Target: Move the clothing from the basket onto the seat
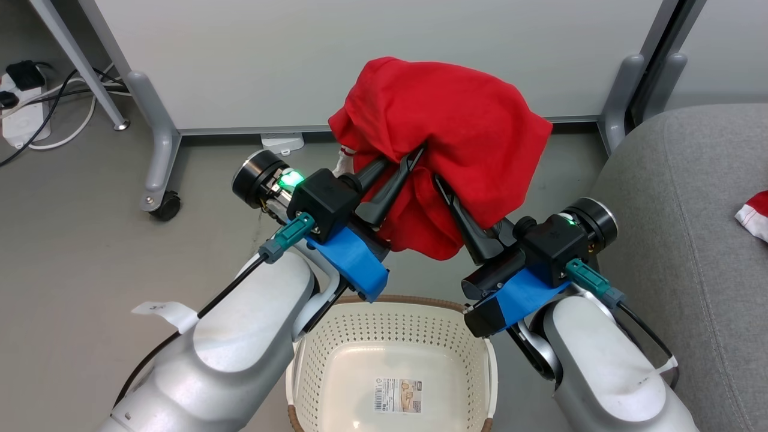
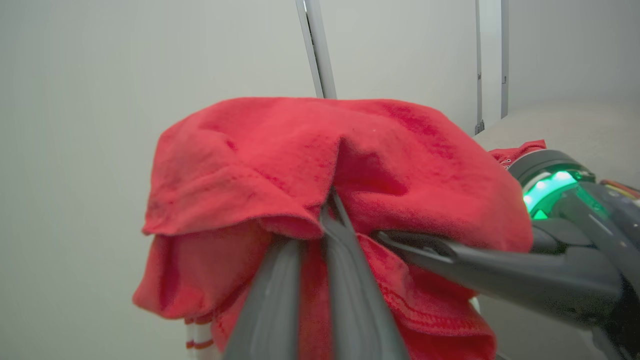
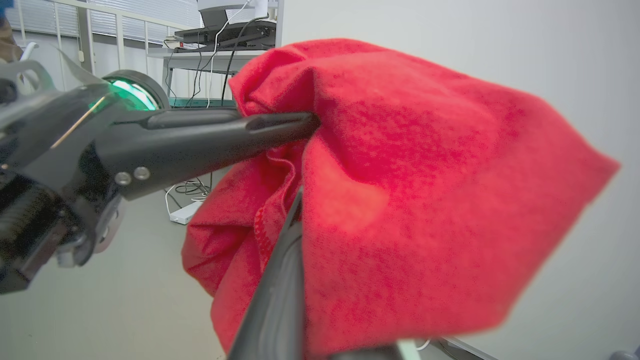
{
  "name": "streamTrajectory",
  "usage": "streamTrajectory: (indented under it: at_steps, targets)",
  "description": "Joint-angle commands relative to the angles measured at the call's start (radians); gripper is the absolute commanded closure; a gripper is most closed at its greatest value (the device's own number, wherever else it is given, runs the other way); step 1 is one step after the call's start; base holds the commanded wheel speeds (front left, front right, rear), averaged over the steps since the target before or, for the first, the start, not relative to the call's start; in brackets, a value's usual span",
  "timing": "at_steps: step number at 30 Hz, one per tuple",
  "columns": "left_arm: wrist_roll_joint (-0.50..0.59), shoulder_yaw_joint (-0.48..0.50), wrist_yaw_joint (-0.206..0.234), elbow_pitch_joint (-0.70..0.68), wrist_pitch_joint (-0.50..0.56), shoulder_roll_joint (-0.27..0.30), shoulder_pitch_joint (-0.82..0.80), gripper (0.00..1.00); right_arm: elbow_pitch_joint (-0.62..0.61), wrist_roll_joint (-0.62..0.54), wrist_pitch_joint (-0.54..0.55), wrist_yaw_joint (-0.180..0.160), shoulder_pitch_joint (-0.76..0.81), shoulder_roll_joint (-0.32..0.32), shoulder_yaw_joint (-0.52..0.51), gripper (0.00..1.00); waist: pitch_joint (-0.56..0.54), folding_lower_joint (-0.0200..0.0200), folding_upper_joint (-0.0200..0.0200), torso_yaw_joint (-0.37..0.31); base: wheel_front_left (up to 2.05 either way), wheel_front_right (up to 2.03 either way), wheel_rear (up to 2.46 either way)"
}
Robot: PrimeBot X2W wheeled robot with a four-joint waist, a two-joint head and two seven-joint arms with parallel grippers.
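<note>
Left hand (image 1: 405, 159) and right hand (image 1: 445, 191) both pinched shut on one red garment (image 1: 444, 120), bunched high over the empty basket (image 1: 393, 327), likely so nothing trails. Seat (image 1: 678, 228) waits rightward; second garment (image 1: 757, 215) lies there already.

Red garment (image 1: 444, 120) (white trim, red-striped); cream basket (image 1: 390, 324), brown rim; grey seat (image 1: 678, 210).
</note>
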Motion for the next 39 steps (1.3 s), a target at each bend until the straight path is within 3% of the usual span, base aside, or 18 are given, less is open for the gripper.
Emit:
streamTrajectory:
  at_steps: [1,20,39]
  targets:
    - [0.003,0.003,-0.004,0.013,-0.004,0.004,0.004,0.0,-0.001,0.009,-0.003,0.001,-0.011,-0.002,0.001,1.0,-0.001,-0.0001,0.0,0.0,0.0,0.0,0.0]
    - [0.018,0.009,0.01,0.008,-0.004,0.009,0.01,0.0,-0.02,0.005,-0.004,0.0,0.016,-0.003,-0.031,1.0,0.004,-0.0001,0.0,-0.023,0.0,0.0,0.0]
    - [0.023,0.015,0.015,-0.045,-0.004,0.043,0.079,0.0,-0.143,-0.041,-0.004,0.001,0.133,-0.008,-0.175,1.0,0.062,-0.0001,0.0,-0.233,0.0,0.0,0.0]
